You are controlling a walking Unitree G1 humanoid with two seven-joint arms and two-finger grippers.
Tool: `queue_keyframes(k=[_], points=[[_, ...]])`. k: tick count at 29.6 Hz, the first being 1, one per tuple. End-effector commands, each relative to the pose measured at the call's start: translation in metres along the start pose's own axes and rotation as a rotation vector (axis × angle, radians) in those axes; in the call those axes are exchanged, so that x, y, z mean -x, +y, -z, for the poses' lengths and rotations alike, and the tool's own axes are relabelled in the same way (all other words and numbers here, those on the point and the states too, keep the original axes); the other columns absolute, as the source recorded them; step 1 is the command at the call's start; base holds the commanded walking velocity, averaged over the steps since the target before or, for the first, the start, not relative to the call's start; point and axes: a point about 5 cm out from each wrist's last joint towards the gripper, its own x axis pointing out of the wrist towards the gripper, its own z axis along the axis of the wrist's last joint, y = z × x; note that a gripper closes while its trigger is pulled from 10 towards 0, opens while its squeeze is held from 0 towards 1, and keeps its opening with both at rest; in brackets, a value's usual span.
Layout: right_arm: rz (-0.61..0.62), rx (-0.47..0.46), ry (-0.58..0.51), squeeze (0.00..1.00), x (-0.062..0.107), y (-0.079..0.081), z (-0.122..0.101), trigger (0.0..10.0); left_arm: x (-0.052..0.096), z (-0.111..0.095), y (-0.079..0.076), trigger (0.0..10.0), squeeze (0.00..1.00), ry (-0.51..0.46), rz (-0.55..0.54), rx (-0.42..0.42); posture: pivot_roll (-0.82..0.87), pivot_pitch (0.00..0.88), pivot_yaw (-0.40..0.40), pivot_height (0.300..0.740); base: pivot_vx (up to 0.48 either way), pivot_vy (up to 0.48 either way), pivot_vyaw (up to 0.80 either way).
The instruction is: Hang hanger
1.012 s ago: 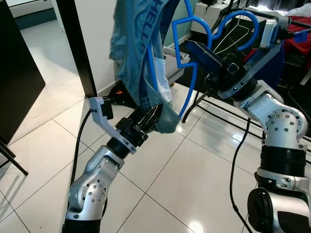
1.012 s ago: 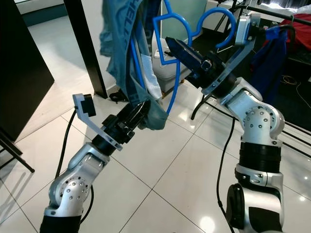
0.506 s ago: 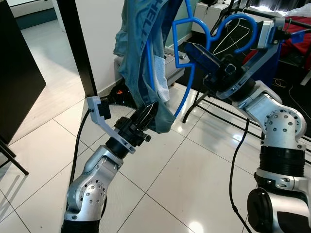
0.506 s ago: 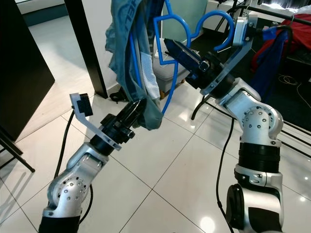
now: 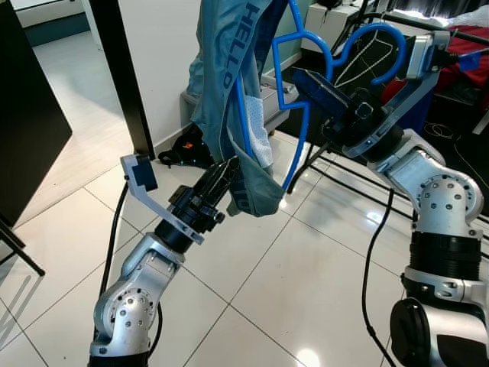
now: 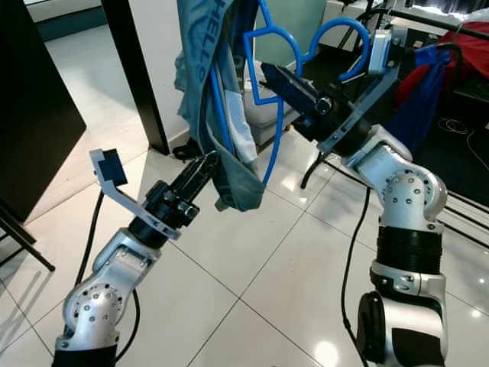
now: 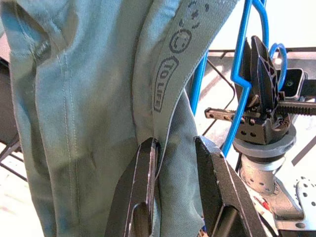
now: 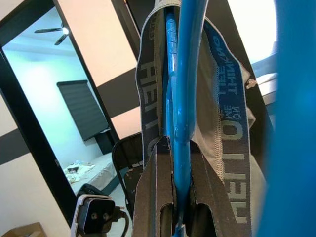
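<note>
A blue plastic hanger (image 5: 294,99) with a curved hook (image 5: 374,34) is held up by my right gripper (image 5: 302,80), which is shut on its bar; the right wrist view has the fingers (image 8: 153,187) clamped on the blue bar. A pale blue-grey garment (image 5: 229,92) with a lettered waistband drapes over the hanger and hangs down. My left gripper (image 5: 227,172) points up at the garment's lower part. Its fingers (image 7: 143,192) stand a little apart, open, with a fold of the cloth (image 7: 89,108) running between them.
A black post (image 5: 114,76) stands just left of the garment, with a dark panel (image 5: 23,115) further left. Black legs of a clothes rack (image 5: 336,180) and red clothing (image 5: 470,61) are behind my right arm. White tiled floor (image 5: 290,290) lies below.
My left gripper has let go of the bunched hem and moved slightly left; the garment now hangs straighter and lower. The right gripper keeps the hanger almost where it was.
</note>
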Motion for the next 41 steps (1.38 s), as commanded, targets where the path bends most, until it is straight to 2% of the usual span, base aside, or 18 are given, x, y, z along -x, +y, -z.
queue_keyframes(k=[1,9,12,28,29,30,31,41], points=[[-0.005,0.021,-0.025,0.0,0.0,0.001,-0.007,10.0,0.002,0.0,-0.002,10.0,0.0,0.016,0.012,-0.003,-0.08,0.086,-0.039,0.74,0.0,0.0,0.0],[-0.003,0.022,-0.026,0.0,0.001,0.001,-0.007,10.0,0.003,0.004,-0.003,10.0,0.0,0.042,0.023,-0.007,-0.09,0.09,-0.038,0.74,0.0,0.0,0.0],[-0.002,0.023,-0.03,0.0,0.002,0.001,-0.008,10.0,0.004,0.012,-0.004,10.0,0.0,0.098,0.024,-0.036,-0.09,0.09,-0.036,0.74,0.0,0.0,0.0],[-0.009,0.027,-0.036,0.0,0.0,0.003,-0.01,10.0,0.004,0.013,0.0,10.0,0.0,0.108,0.003,-0.048,-0.09,0.095,-0.034,0.74,0.0,0.0,0.0],[-0.009,0.028,-0.036,0.0,0.0,0.003,-0.01,10.0,0.004,0.013,0.001,9.5,0.0,0.106,0.0,-0.047,-0.09,0.095,-0.034,0.74,0.0,0.0,0.0],[-0.01,0.028,-0.037,0.0,0.0,0.003,-0.01,10.0,0.004,0.012,0.002,0.9,0.0,0.097,-0.008,-0.043,-0.09,0.095,-0.035,0.74,0.0,0.0,0.0],[-0.01,0.028,-0.037,0.0,0.0,0.003,-0.01,10.0,0.004,0.012,0.003,0.0,0.0,0.091,-0.014,-0.041,-0.09,0.095,-0.034,0.74,0.0,0.0,0.0],[0.007,0.031,-0.044,0.0,-0.001,0.0,-0.01,10.0,0.006,0.008,0.005,0.0,0.0,0.068,-0.031,-0.029,-0.09,0.09,-0.034,0.74,0.0,0.0,0.0]])
